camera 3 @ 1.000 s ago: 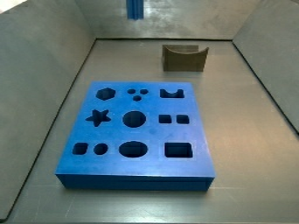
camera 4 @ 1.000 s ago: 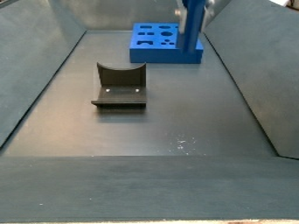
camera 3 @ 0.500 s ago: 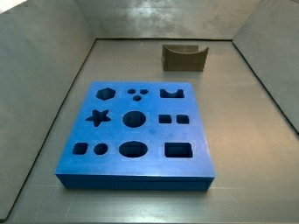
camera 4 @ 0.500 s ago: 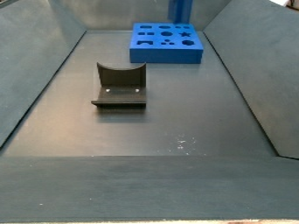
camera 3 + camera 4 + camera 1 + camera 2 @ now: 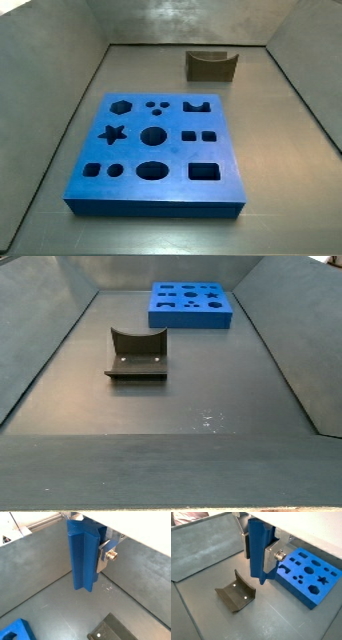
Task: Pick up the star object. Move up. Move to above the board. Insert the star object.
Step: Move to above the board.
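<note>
While the gripper hangs high, out of both side views, its fingers pinch the star object near its top; stiff, likely light, its ridged flanks suit that grip, with the board below

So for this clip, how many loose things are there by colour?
Blue: 2, the star object held in the end effector high above the floor, and the board.
Olive-brown: 1, the block.
Total: 3.
</note>
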You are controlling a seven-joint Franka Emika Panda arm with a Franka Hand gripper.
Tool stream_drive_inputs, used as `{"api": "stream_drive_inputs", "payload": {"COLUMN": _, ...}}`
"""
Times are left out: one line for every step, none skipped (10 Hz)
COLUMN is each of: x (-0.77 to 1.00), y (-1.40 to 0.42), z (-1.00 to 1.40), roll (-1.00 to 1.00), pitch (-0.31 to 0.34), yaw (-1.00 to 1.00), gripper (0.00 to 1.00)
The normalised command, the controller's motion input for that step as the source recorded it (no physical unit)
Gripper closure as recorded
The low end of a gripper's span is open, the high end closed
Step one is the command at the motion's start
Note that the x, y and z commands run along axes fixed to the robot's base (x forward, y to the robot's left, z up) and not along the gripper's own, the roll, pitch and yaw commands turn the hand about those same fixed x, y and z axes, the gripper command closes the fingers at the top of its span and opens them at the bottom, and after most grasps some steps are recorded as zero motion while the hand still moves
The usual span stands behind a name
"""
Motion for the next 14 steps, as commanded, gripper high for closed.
{"api": "stream_drive_inputs", "payload": {"x": -0.01, "y": -1.0, "z": 0.04, "roll": 0.23, "pitch": 0.301, "yaw": -0.42, "gripper": 1.0}}
{"api": "stream_drive_inputs", "payload": {"x": -0.01, "y": -1.0, "z": 0.01, "roll": 0.23, "pitch": 0.279, "yaw": -0.4, "gripper": 1.0}}
{"api": "stream_drive_inputs", "payload": {"x": -0.01, "y": -1.0, "z": 0.02, "roll": 0.18, "pitch": 0.2, "yaw": -0.21, "gripper": 1.0}}
{"api": "stream_drive_inputs", "payload": {"x": 0.0, "y": -1.0, "z": 0.03, "roll": 0.07, "pitch": 0.147, "yaw": -0.11, "gripper": 1.0}}
{"api": "stream_drive_inputs", "payload": {"x": 0.0, "y": -1.0, "z": 0.03, "roll": 0.04, "pitch": 0.113, "yaw": -0.04, "gripper": 1.0}}
{"api": "stream_drive_inputs", "payload": {"x": 0.01, "y": -1.0, "z": 0.03, "roll": 0.02, "pitch": 0.098, "yaw": -0.01, "gripper": 1.0}}
{"api": "stream_drive_inputs", "payload": {"x": 0.02, "y": -1.0, "z": 0.03, "roll": 0.0, "pitch": 0.097, "yaw": 0.0, "gripper": 1.0}}
{"api": "stream_drive_inputs", "payload": {"x": 0.03, "y": -1.0, "z": 0.04, "roll": 0.0, "pitch": 0.101, "yaw": 0.0, "gripper": 1.0}}
{"api": "stream_drive_inputs", "payload": {"x": 0.05, "y": -1.0, "z": 0.04, "roll": 0.0, "pitch": 0.111, "yaw": 0.0, "gripper": 1.0}}
{"api": "stream_drive_inputs", "payload": {"x": 0.06, "y": -1.0, "z": 0.04, "roll": 0.0, "pitch": 0.12, "yaw": 0.01, "gripper": 1.0}}
{"api": "stream_drive_inputs", "payload": {"x": 0.08, "y": -1.0, "z": 0.05, "roll": 0.01, "pitch": 0.124, "yaw": 0.01, "gripper": 1.0}}
{"api": "stream_drive_inputs", "payload": {"x": 0.09, "y": -0.79, "z": 0.05, "roll": 0.01, "pitch": 0.135, "yaw": 0.01, "gripper": 1.0}}
{"api": "stream_drive_inputs", "payload": {"x": 0.09, "y": -0.59, "z": 0.05, "roll": 0.01, "pitch": 0.139, "yaw": 0.01, "gripper": 1.0}}
{"api": "stream_drive_inputs", "payload": {"x": 0.08, "y": -0.3, "z": 0.03, "roll": 0.02, "pitch": 0.13, "yaw": 0.01, "gripper": 1.0}}
